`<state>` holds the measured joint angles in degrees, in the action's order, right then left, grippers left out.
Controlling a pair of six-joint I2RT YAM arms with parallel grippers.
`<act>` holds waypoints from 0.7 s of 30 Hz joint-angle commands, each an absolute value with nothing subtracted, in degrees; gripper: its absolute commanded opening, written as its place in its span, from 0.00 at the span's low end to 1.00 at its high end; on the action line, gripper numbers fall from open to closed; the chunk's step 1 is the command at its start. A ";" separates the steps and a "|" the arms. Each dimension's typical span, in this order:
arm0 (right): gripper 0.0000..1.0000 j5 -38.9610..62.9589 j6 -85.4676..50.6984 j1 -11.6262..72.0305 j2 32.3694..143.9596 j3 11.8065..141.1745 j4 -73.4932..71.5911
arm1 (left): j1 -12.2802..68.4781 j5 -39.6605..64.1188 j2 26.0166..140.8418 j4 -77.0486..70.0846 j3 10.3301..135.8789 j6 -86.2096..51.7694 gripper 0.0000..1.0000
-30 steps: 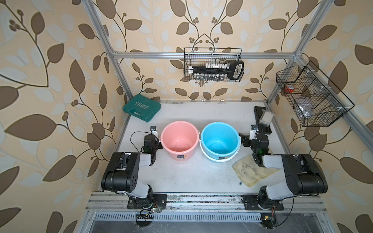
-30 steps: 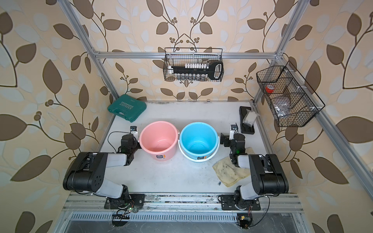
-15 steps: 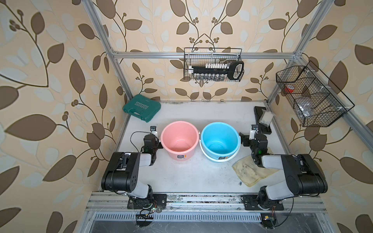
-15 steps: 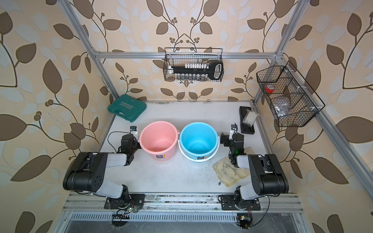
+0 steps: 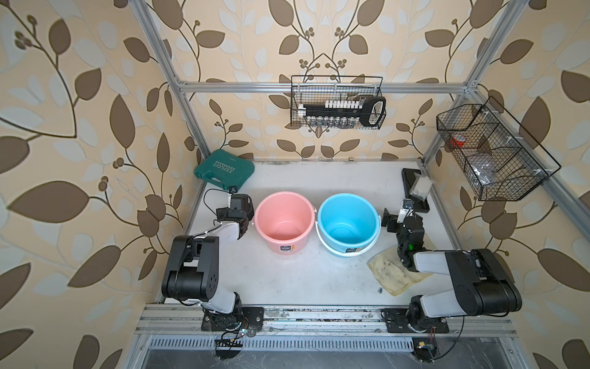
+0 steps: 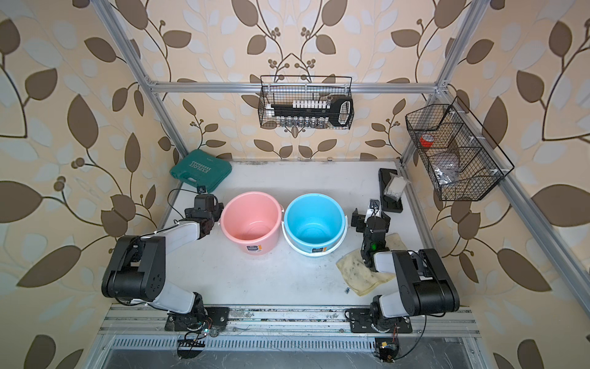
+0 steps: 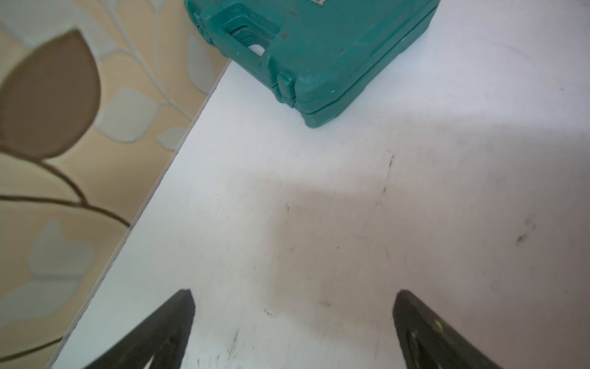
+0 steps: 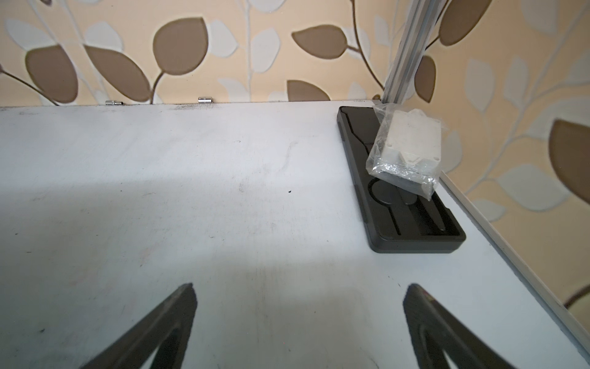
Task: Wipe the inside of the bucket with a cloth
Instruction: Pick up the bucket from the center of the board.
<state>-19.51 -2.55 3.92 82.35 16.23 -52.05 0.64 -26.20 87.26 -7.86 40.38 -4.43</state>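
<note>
While the cloth [image 5: 388, 276] [image 6: 357, 274], pale yellow and flecked with dark specks, lies spread out near the front right corner of the tabletop [image 5: 287, 281], neither gripper touches it. Part of the cloth is hidden under the right arm's forearm, which crosses above it. Its nearest corner comes close to the base of the blue bucket [image 5: 348, 228], and the top views do not settle whether the two touch.

That blue bucket stands upright in the middle of the tabletop, mouth up, with its white handle folded down along the rim. A pink bucket [image 5: 283, 220] stands upright just beside it on the left, their rims almost meeting. Both look bare inside.

Beyond the cloth, the right gripper [image 8: 300, 287] hangs between the blue bucket and a black tray [image 8: 412, 217] by the right edge. Its jaws are spread wide over bare tabletop and grip nothing. A clear bag with a white part [image 8: 405, 150] rests on the tray.

Near the left edge, just beside the pink bucket, the left gripper [image 7: 295, 292] also has its jaws wide apart and empty. It faces a green case [image 7: 319, 48] in the back left corner.
</note>
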 commanded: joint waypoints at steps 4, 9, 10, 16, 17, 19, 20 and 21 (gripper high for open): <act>0.99 -28.96 -4.47 6.12 77.33 17.51 -46.37 | -1.58 -31.40 86.88 4.66 47.99 -10.83 0.99; 0.99 -30.15 -5.45 6.08 77.20 19.78 -41.58 | -3.66 -31.00 86.73 9.23 50.97 -15.20 0.99; 0.99 -30.27 -5.60 6.15 77.20 19.82 -41.40 | -4.47 -29.49 86.78 10.14 51.65 -16.60 0.99; 0.99 -33.76 -8.97 5.70 74.62 23.82 -30.52 | -5.70 -26.92 87.44 17.72 58.33 -23.08 0.99; 0.99 -34.07 -8.88 5.67 74.16 24.22 -29.68 | -5.66 -25.36 87.50 18.25 59.04 -22.61 0.99; 0.99 -34.08 -10.38 4.98 72.37 25.05 -26.83 | -5.69 -21.28 86.42 18.32 59.56 -21.83 0.99; 0.99 -34.01 -11.96 4.35 71.30 25.98 -23.87 | -5.71 -19.71 86.12 18.81 59.94 -21.36 0.99; 0.99 -32.92 -13.52 3.52 70.03 26.81 -21.03 | -5.71 -18.46 86.05 20.29 61.13 -21.24 0.99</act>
